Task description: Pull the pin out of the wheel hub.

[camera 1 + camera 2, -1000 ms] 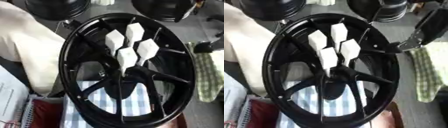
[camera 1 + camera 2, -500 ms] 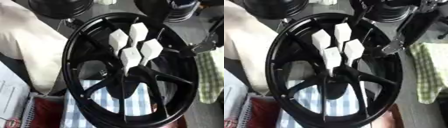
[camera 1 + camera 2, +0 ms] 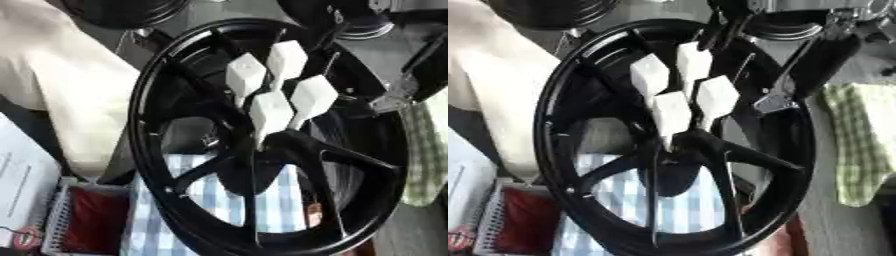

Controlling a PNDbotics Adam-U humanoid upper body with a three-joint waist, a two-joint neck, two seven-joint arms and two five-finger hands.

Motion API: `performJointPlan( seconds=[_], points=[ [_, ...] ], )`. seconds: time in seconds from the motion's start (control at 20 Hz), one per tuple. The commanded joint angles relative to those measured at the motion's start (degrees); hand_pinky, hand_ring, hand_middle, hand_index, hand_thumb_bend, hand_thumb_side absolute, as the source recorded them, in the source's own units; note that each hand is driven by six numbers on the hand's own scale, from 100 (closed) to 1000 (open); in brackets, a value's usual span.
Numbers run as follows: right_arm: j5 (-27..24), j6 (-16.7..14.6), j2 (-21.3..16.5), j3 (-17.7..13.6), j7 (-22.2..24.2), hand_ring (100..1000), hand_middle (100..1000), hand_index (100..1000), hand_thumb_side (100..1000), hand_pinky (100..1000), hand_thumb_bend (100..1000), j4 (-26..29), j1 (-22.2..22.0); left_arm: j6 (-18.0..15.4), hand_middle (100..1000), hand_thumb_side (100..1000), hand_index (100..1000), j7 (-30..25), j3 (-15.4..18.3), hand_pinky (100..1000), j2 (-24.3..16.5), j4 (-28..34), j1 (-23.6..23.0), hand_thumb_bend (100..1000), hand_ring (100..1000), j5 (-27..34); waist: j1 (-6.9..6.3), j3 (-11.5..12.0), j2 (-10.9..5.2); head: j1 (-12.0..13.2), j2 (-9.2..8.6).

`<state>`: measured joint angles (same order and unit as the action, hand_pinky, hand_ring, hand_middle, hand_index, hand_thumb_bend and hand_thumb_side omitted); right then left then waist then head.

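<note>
right eye view shows it best, nearest first: a blue-and-white checked cloth (image 3: 689, 205) under the lower rim, a red thing in a mesh basket (image 3: 518, 227) to my lower left. on the cloth stands the wheel hub (image 3: 671, 135), black, spoked, tilted up toward me — it looks heavy and rigid, not something that will shift easily. four white pins (image 3: 671, 112) stick out of its centre as a tight cluster, blocky faceted heads on thin stems. they look light and stiff, probably smooth plastic, and i judge the stems could snap if levered, so i'd take one head by its flat sides and draw along the stem. beyond, my right hand (image 3: 776, 102) reaches in from the upper right, just beside the cluster, holding nothing — whether its fingers are curled i cannot tell. my left hand is out of sight.
</note>
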<state>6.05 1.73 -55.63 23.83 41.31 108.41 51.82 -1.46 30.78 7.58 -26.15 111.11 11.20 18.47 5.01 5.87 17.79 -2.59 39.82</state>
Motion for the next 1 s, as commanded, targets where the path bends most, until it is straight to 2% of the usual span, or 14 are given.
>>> performJointPlan(
  seconds=[0.05,0.45,1.0],
  points=[
    [0.47,1.34,-0.93,-0.32,-1.03,741,747,807,221,791,507,0.39,0.34,-0.05,717,723,798,-0.25,0.04,757,-0.99,0.48,0.63,422,765,0.01,-0.27,0.12,-0.64,0.22,-0.68],
    [-0.01,3.22,-0.32,0.25,-2.98,738,731,776,208,791,486,1.02,0.13,0.00,717,727,796,-0.30,0.03,758,-0.66,0.40,0.60,419,766,0.01,-0.14,0.30,-0.39,0.38,-0.70],
    [1.26,3.95,0.82,1.92,-2.67,739,725,770,212,790,462,-1.15,-0.27,-0.01,717,731,794,-0.38,0.02,760,-0.40,0.45,0.66,416,766,0.04,-0.07,0.59,0.03,0.42,-0.40]
  ],
)
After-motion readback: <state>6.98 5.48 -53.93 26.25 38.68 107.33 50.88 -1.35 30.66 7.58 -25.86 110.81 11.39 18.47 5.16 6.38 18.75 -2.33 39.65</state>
